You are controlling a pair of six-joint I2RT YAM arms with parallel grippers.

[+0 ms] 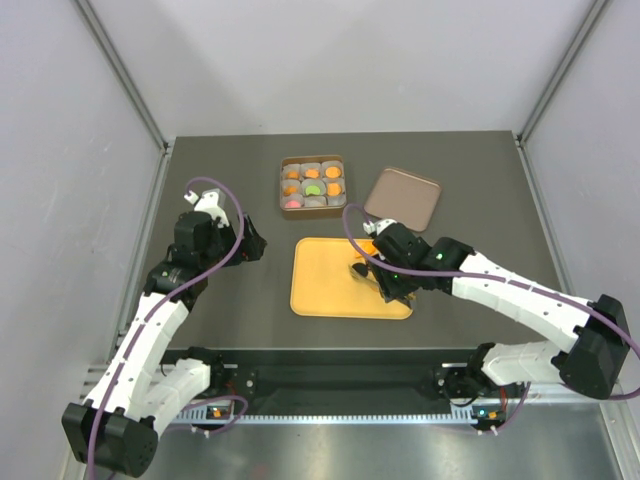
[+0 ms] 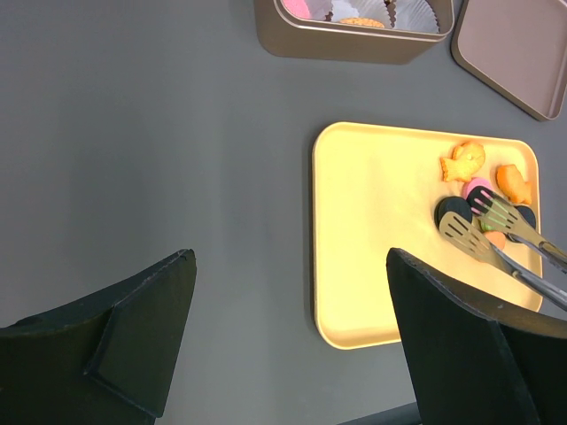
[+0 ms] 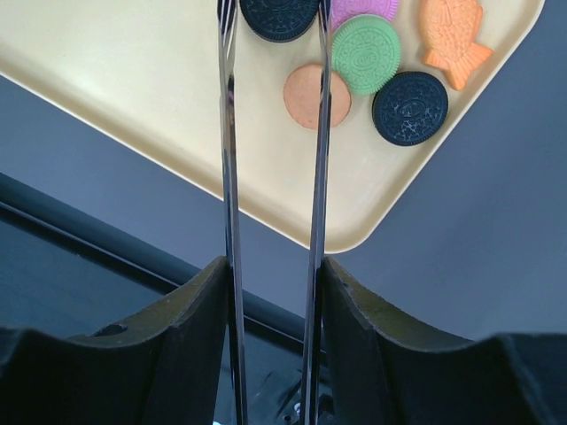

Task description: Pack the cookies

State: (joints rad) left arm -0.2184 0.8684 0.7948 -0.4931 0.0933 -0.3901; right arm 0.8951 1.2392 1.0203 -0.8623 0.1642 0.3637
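overhead, two wrist views; common tray (image 1: 325,285)

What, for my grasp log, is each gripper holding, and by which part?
The right gripper clamps metal tongs by their handle end; the tong tips straddle a black cookie. The left gripper is open, holding nothing.

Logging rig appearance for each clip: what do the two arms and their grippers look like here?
Both the left arm and right arm have white shell-like links joined by black joint housings, with a purple cable looping along each. A small green light glows near the right wrist. The left gripper and right gripper carry matte black, wedge-shaped fingers.
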